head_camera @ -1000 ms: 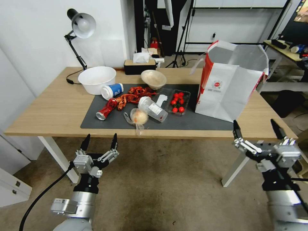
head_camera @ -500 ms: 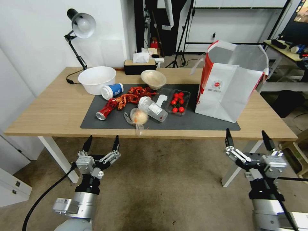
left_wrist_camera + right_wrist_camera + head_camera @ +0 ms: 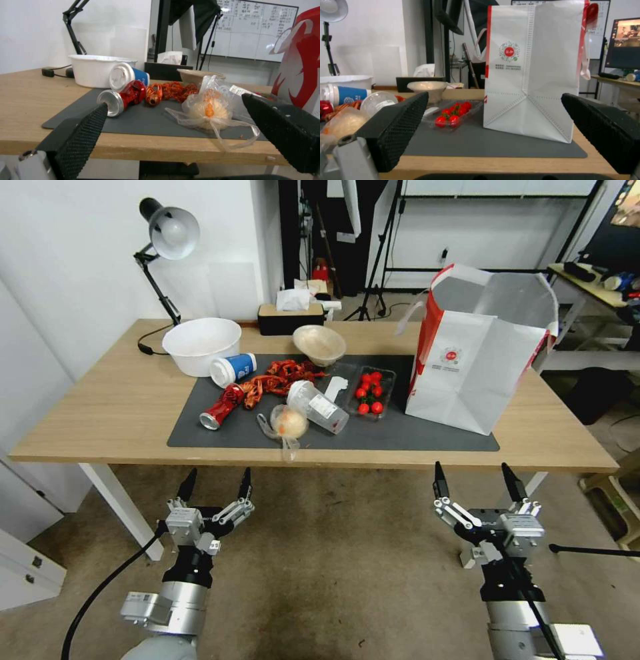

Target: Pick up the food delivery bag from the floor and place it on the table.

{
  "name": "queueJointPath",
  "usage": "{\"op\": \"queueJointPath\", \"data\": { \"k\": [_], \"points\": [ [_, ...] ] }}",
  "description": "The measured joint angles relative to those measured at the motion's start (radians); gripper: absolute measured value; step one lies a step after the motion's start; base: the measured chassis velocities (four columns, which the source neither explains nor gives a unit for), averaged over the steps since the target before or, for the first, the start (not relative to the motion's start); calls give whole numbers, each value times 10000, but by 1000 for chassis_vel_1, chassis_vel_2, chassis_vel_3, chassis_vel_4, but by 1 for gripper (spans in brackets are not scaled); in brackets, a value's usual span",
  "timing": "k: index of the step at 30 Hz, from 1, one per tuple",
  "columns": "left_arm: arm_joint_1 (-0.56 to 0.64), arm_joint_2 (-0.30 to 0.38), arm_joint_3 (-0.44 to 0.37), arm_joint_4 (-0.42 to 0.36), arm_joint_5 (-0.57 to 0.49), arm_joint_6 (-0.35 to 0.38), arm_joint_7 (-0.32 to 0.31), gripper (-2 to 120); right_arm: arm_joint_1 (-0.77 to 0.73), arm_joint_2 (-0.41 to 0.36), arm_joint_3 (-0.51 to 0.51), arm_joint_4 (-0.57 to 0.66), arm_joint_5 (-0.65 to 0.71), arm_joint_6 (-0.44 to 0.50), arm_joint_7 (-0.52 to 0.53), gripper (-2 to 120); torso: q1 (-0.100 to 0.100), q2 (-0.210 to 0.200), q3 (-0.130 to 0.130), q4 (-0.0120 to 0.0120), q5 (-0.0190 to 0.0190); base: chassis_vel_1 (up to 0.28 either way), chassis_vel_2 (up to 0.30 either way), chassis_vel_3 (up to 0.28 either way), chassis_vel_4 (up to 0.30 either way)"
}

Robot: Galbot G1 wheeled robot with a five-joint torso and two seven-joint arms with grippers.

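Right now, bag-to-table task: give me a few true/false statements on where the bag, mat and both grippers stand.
1. The food delivery bag lies on the floor. False: it stands upright on the table.
2. The bag's base rests partly on the dark grey mat. True.
3. The right gripper is shut on a bag handle. False: it is open, empty, below the table's front edge, apart from the bag.
4. The left gripper is open and holds nothing. True.
5. The tray of cherry tomatoes sits inside the bag. False: it lies on the mat beside the bag.
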Motion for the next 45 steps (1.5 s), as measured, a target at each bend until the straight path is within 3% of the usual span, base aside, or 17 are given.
{"op": "queueJointPath", "data": {
  "k": [45],
  "points": [
    [-96,3,-70,126,-12,23,-76,100,67,-10,-23,-329,-244,107,-340,100,0,-2,0,0,0,0,0,0,0]
  ]
}}
